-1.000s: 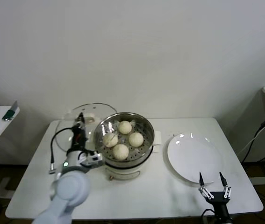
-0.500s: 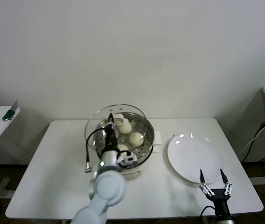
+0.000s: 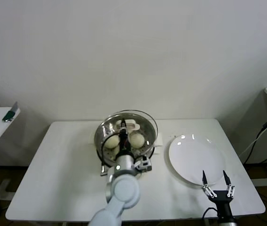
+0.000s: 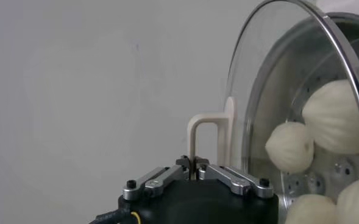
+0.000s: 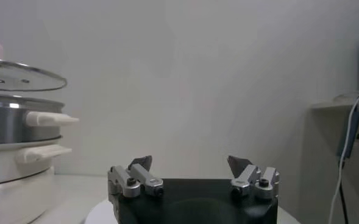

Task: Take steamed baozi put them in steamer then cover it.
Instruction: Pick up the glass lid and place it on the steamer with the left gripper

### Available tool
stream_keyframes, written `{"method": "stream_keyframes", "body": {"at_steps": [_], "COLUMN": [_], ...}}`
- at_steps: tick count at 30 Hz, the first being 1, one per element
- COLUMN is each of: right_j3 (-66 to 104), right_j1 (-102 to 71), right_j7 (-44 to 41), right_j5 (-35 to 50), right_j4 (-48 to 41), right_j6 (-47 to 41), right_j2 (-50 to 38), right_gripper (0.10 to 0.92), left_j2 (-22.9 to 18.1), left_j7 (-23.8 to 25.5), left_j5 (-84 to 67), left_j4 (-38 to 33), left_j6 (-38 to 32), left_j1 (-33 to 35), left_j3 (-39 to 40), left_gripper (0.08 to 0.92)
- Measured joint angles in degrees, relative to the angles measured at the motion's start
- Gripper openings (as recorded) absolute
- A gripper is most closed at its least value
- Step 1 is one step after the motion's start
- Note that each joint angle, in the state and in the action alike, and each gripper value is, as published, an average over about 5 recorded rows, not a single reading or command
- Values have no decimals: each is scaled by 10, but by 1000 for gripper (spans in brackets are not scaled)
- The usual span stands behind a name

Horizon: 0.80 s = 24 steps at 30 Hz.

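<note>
The steamer (image 3: 106, 136) stands near the middle of the white tabletop (image 3: 53, 165), its shiny steel basket resting on a cream-white pot base. Inside the basket lie the buns (image 3: 136, 139), pale and round on the perforated bottom; two show clearly in the head view and the arm hides whatever lies nearer. The left gripper (image 4: 193, 168) is over the steamer with its jaws closed tight on the cream-white bar handle of the glass lid (image 3: 145, 120). The lid hangs just above the steamer's rim, nearly over the basket but sitting a little toward the wall side; in the right wrist view a gap shows between lid and basket. A flat white plate (image 3: 194, 160) lies on the tabletop to the right of the steamer, close to it but not touching. The right gripper (image 3: 218, 181) hovers at the plate's near edge, well apart from the steamer, with its jaws spread wide and holding nothing.
</note>
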Motion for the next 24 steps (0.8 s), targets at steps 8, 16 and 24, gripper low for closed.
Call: {"method": "stream_keyframes", "body": {"at_steps": [8,16,24], "right_j3": [3,7,9], "right_j1": [0,-3,-4], "right_j7": [1,3,3], "right_j5": [-1,-3,-3], "right_j4": [1,3,4], "right_j6": [2,3,4], "right_j2": [4,5,6], "right_gripper": [823,823,823], "left_j2": [3,10,14], "left_j7": [-28,-50,-60], "left_j5": [-13,-22,-24], "left_j4": [21,35,41], "left_j6": [-11,-22,-29], "left_j1": [6,7,9], "left_j3": [-3,-9,-13], "left_gripper": [131,131,131]}}
